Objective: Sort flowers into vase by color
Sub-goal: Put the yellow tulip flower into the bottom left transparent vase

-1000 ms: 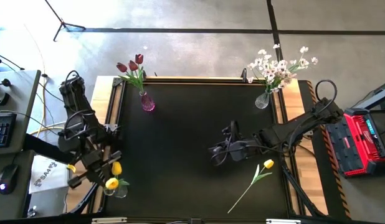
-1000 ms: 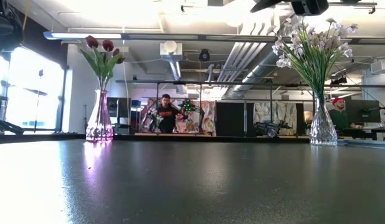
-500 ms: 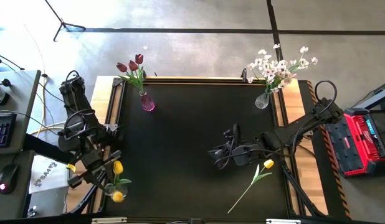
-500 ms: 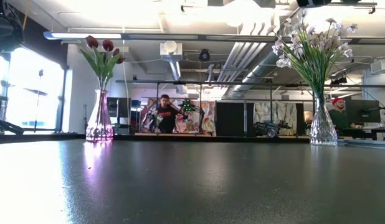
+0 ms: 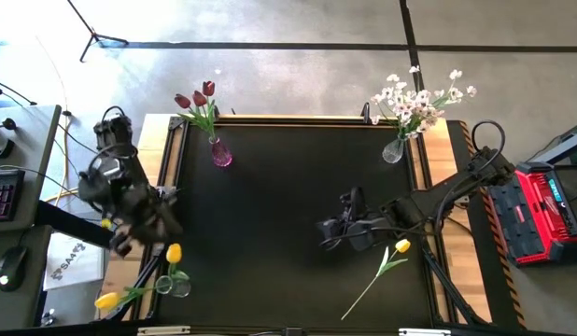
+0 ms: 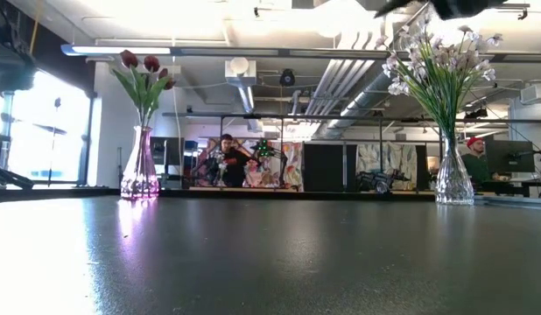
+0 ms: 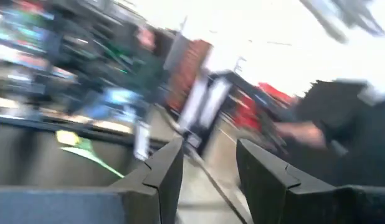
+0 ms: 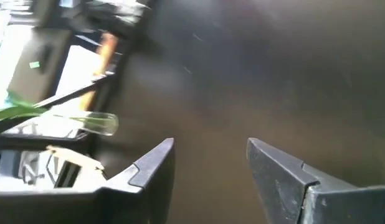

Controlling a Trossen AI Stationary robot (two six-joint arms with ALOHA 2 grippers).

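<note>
The black table (image 5: 288, 205) carried three vases. A pink vase (image 5: 220, 154) at the back left held red tulips (image 5: 196, 98); a clear vase (image 5: 393, 149) at the back right held white sprays (image 5: 419, 98). A clear vase (image 5: 172, 285) at the front left held yellow tulips (image 5: 174, 253). Another yellow tulip (image 5: 401, 246) lay loose beside the right gripper (image 5: 326, 233), whose fingers were spread and empty. The left gripper (image 7: 208, 165) stood parted, grasping nothing.

Left gripper (image 5: 130, 241): drawn back from the clear vase (image 5: 173, 286), jaws now apart. One yellow tulip (image 5: 108, 301): head tipped outward past the table edge, apparently released. Right gripper (image 5: 330, 233): shifted slightly toward the loose tulip (image 5: 401, 246).
</note>
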